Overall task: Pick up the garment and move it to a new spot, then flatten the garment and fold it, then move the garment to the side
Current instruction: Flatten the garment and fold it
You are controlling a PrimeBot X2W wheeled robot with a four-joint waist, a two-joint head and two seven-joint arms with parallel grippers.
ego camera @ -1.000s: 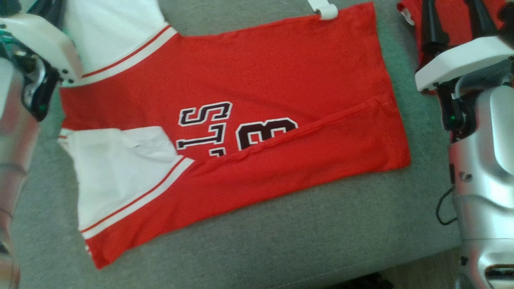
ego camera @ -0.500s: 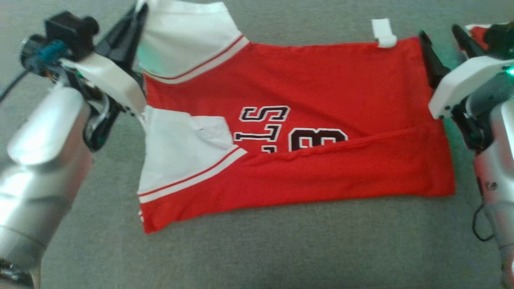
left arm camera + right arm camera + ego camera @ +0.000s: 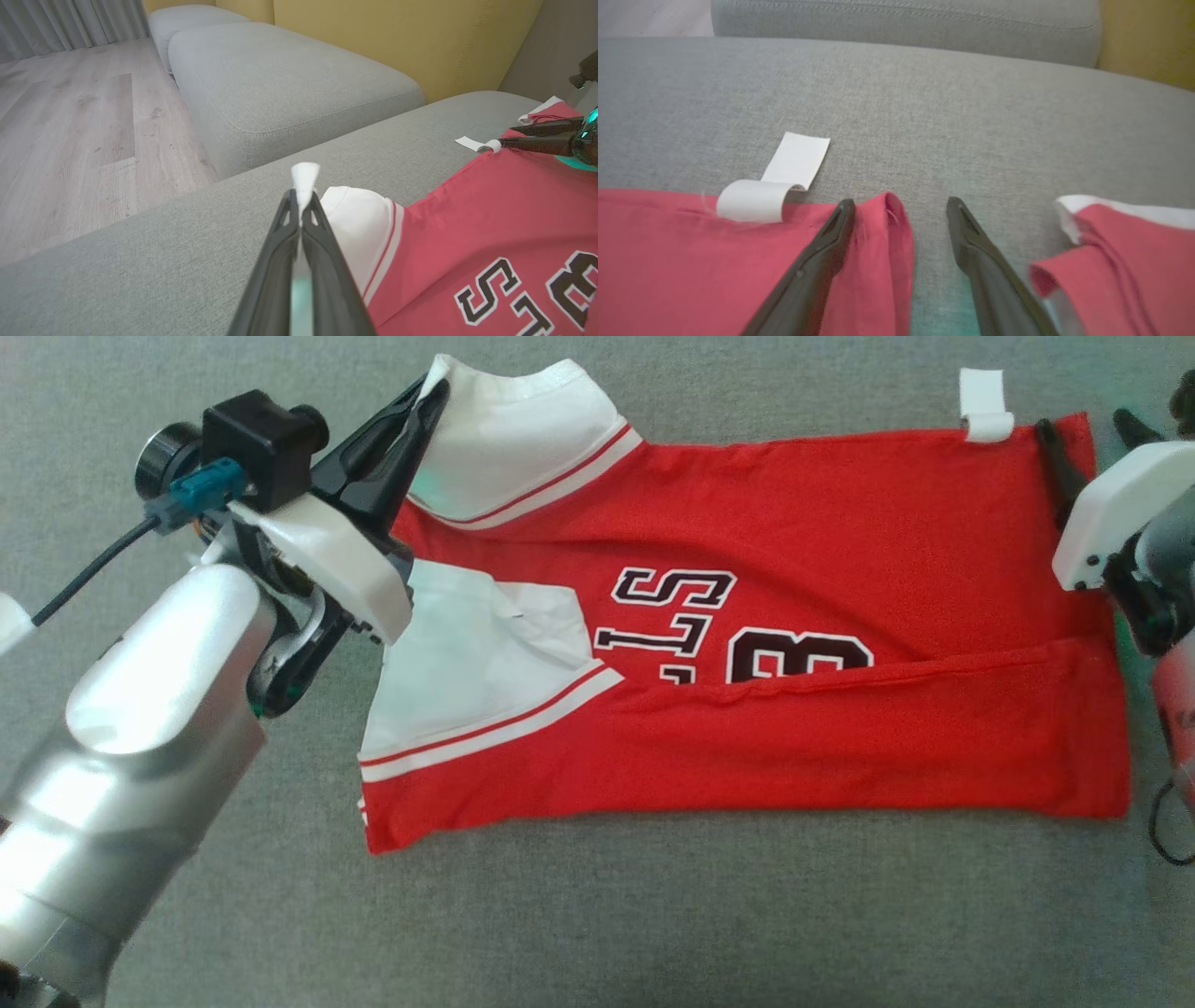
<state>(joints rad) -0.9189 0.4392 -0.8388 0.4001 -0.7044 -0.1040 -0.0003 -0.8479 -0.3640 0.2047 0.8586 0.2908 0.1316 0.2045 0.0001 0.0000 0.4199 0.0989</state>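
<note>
Head view shows the red garment lying flat on the grey cushion, white sleeves toward the robot's left and hem toward its right, with its near long side folded up over the lower part of the dark lettering. The left gripper is at the garment's far left corner, its two dark fingers pressed together on the edge of the far white sleeve; in the left wrist view a tip of white cloth sticks out past the closed left gripper, with the cushion's far edge and a wooden floor beyond. The right gripper stands at the garment's far right corner, jaws spread wide and holding nothing. In the right wrist view one finger lies on the red cloth, the other on bare cushion, and the hem corner sits between them, just beside a curled white tag. Another red piece of cloth lies just to the right.
</note>
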